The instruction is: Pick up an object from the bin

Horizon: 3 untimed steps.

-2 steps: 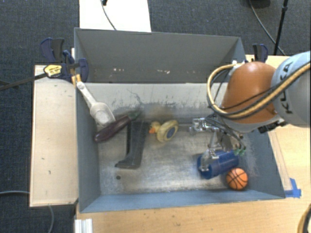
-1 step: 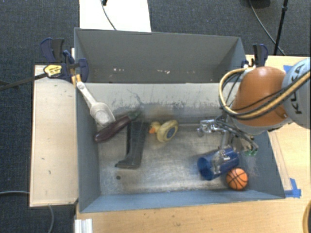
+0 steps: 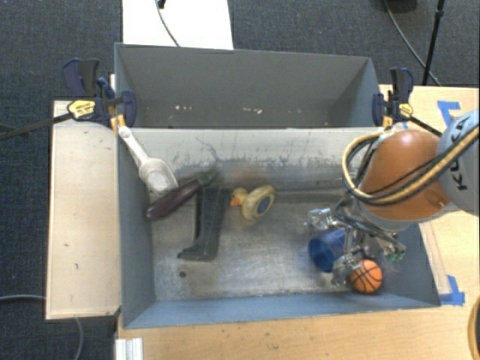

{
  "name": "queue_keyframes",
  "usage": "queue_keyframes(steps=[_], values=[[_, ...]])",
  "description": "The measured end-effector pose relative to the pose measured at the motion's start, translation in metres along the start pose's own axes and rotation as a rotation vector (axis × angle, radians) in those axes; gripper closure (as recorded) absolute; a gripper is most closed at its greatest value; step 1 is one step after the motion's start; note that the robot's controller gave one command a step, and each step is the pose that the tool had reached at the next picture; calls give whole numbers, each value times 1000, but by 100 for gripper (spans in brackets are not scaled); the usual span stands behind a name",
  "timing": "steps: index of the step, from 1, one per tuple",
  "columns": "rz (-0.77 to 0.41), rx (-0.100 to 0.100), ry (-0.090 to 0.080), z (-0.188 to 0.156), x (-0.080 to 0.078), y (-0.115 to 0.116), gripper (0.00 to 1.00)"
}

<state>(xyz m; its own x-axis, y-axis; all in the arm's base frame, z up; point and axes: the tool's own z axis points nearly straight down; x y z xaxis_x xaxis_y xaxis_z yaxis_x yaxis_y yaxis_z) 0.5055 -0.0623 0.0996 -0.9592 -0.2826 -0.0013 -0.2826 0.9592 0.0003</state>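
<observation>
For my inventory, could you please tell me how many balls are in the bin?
1: an orange mini basketball in the front-right corner; the arm may hide others.

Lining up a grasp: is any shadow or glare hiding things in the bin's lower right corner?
Camera view: even light, no glare on the bin floor; same view, the arm's metal gripper overhangs that corner, with soft shade around the blue cup and small basketball, both readable.
</observation>
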Motion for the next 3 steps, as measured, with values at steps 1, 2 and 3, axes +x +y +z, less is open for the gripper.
queue_keyframes(steps=[1,2,3], values=[[-277,0,0,13,9,-7,0],[-582,-22,0,28,-5,-23,100],[-582,-22,0,28,-5,-23,100]])
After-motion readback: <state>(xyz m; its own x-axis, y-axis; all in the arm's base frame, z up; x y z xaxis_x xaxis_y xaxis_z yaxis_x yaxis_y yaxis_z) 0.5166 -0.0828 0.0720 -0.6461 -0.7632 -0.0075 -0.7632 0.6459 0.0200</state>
